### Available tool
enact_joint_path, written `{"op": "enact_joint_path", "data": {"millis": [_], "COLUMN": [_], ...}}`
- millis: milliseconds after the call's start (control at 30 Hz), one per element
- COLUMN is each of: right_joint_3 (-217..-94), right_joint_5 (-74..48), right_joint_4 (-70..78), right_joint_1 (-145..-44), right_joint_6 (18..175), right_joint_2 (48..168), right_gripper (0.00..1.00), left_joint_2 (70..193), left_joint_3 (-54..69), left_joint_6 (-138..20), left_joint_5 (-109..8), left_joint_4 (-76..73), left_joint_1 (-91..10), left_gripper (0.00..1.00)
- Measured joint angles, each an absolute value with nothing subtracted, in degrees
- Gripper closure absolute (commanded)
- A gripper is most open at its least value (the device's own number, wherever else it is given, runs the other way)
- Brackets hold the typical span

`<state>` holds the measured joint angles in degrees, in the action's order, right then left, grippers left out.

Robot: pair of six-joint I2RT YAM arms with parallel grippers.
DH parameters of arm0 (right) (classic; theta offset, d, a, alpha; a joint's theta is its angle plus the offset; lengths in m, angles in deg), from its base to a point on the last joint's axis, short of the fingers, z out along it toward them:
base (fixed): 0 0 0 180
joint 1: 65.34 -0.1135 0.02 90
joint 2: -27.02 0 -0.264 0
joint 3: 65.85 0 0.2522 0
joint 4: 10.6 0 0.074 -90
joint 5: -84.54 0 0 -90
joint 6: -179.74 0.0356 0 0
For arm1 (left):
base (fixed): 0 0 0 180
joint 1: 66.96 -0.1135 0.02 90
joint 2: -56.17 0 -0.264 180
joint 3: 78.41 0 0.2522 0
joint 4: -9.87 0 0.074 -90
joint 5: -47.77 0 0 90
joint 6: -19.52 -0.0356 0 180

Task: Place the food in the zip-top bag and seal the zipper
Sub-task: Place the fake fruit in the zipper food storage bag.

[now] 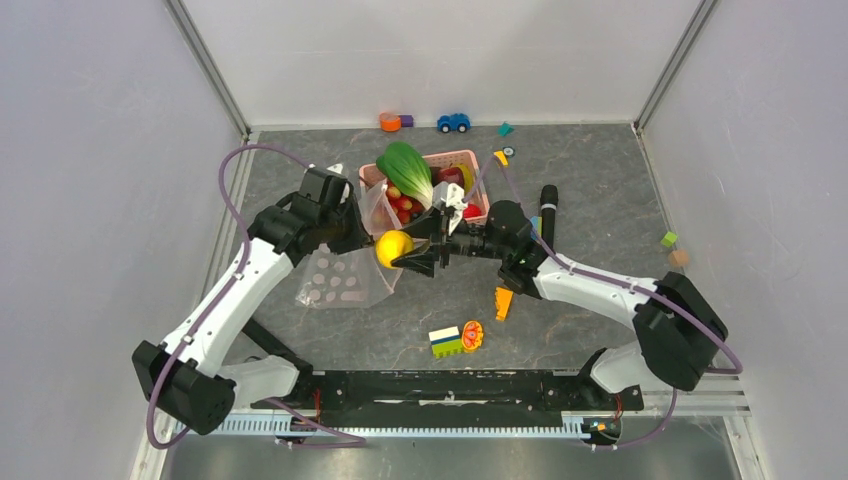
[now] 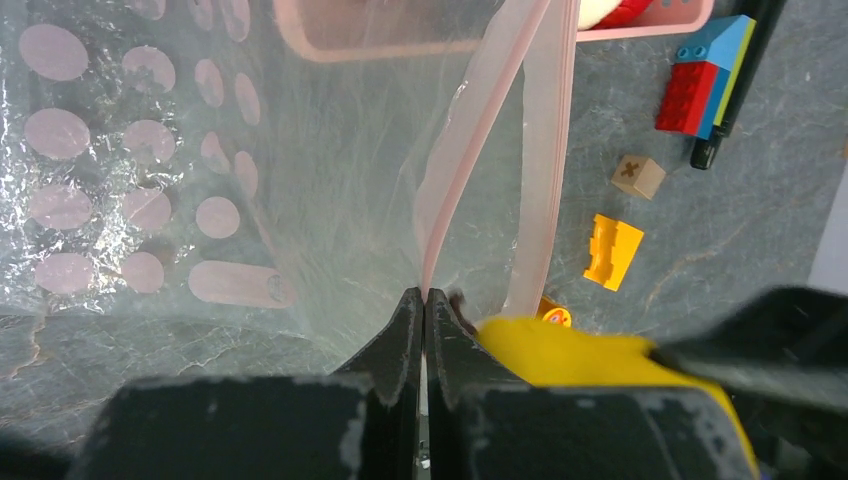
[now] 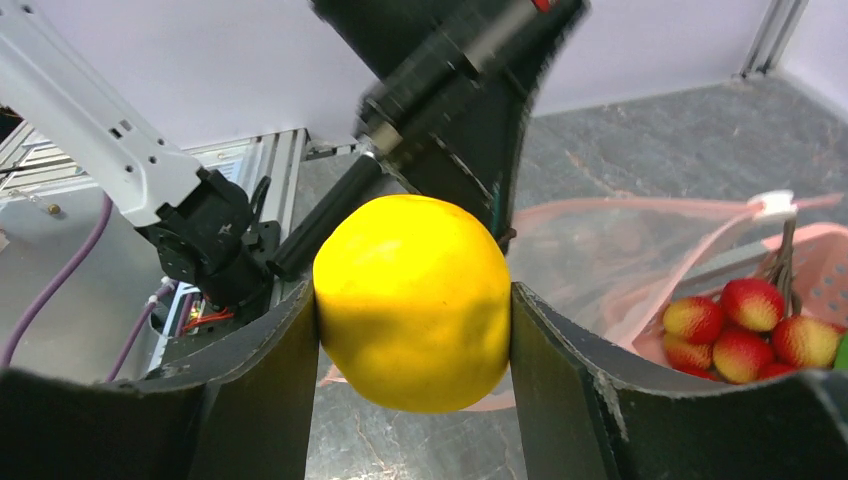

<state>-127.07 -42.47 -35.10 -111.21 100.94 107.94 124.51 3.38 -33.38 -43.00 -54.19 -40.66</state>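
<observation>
Two arms reach inward from their bases at the near edge and meet over the middle of the table [image 1: 600, 190]. From the left base, the left arm climbs, bends at the elbow and stretches forward and to the right, and the left gripper [image 1: 360, 232] ends just beside the near left corner of the basket [image 1: 452, 157]. Its fingers are pressed flat together with the pink zipper [image 2: 470, 150] pinched between them, holding that edge of the mouth up. The bag [image 1: 338, 280] hangs from this grip and trails down toward the near left, its dotted panel lying on the table. The right arm folds at an elbow low on the right side. Its forearm runs left and slightly away, so the right gripper [image 1: 402, 251] points left at the other one. Its jaws stand fairly wide, and both inner faces press on the citrus [image 3: 410, 300], which is held off the table at the bag's mouth, just beside the left fingers. Bok choy [image 1: 405, 170] and strawberries [image 3: 750, 320] lie in the basket behind.
</observation>
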Motion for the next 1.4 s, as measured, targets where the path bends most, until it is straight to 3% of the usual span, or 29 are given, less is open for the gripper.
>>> {"op": "enact_joint_path", "data": {"millis": [333,700,833,1400], "right_joint_3": [-127.03,-134.81,-137.94,-139.44], "right_joint_5": [-40.96,-29.31,-23.54,-24.75], "right_joint_4": [-35.65,-21.09,-14.77,-9.94], "right_joint_1": [-111.07,-112.21,-113.15,-113.35], "right_joint_6": [102.65,102.93,102.54,98.34], "right_joint_2": [112.42,115.62,116.05,112.84], "right_gripper": [0.72,0.36,0.03,0.02], "left_joint_2": [119.83,118.65,118.63,118.63], "left_joint_3": [2.44,1.48,1.28,1.00], "left_joint_6": [-33.44,-34.17,-34.25,-34.32], "left_joint_5": [-46.04,-50.43,-51.99,-52.38], "left_joint_4": [-52.49,-49.93,-49.49,-49.23], "left_joint_1": [-40.92,-41.46,-41.44,-42.14], "left_gripper": [0.98,0.98,0.98,0.98]}}
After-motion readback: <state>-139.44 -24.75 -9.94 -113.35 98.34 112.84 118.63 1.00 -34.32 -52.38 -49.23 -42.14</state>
